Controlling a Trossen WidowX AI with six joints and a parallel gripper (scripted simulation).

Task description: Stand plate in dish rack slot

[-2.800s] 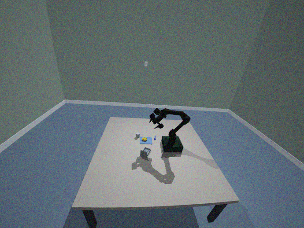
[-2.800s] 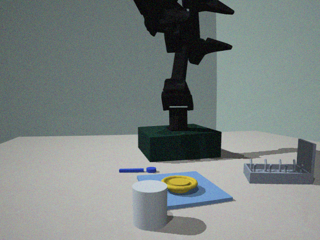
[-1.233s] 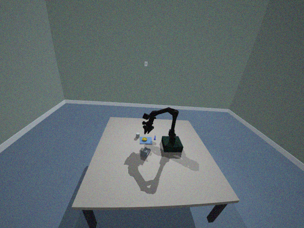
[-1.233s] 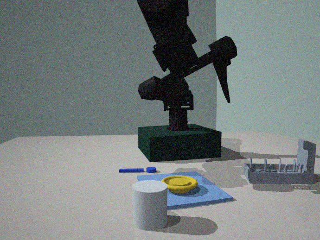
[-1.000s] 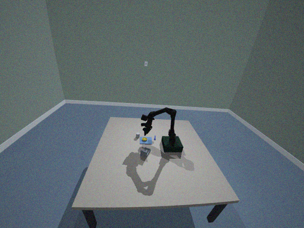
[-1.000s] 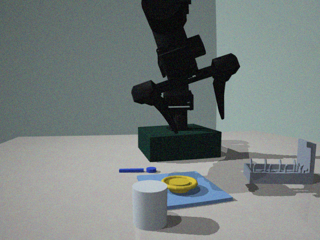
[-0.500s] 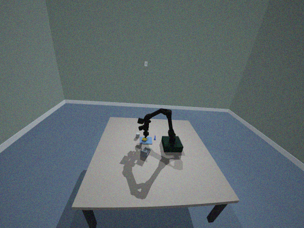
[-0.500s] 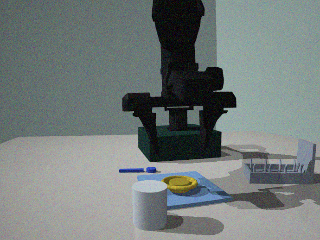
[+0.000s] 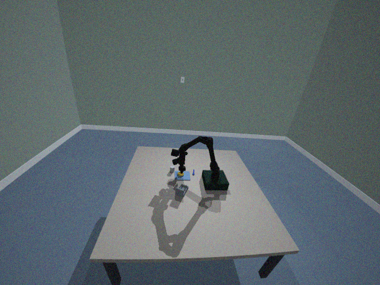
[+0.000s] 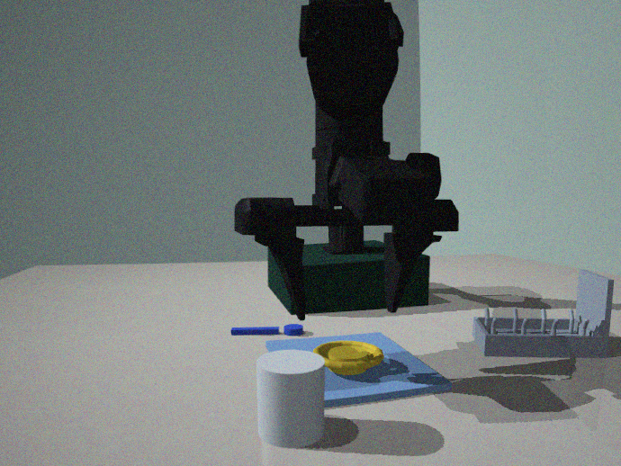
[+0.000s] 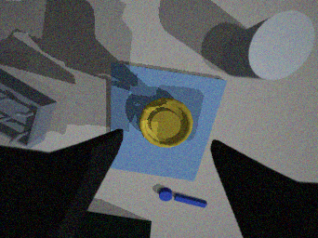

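Note:
The yellow plate (image 9: 180, 174) (image 10: 348, 352) (image 11: 166, 123) lies flat on a blue mat (image 9: 186, 177) (image 10: 361, 392) (image 11: 158, 167). My gripper (image 9: 181, 171) (image 10: 346, 313) (image 11: 166, 138) is open and empty, pointing down a little above the plate. In the wrist view its fingertips stand to the left and right of the plate, apart from it. The grey dish rack (image 9: 180, 193) (image 10: 546, 345) (image 11: 43, 121) has upright rails and a taller end panel. It stands on the table to the right of the mat in the exterior view, and only partly shows at the left of the wrist view.
A white cylinder (image 9: 172, 168) (image 10: 291, 401) (image 11: 281, 46) stands near the mat, in front of its left part in the exterior view. A blue stick (image 10: 255, 331) (image 11: 191, 200) with a small blue disc (image 10: 293, 329) (image 11: 165, 194) at one end lies beside the mat on the arm's base side.

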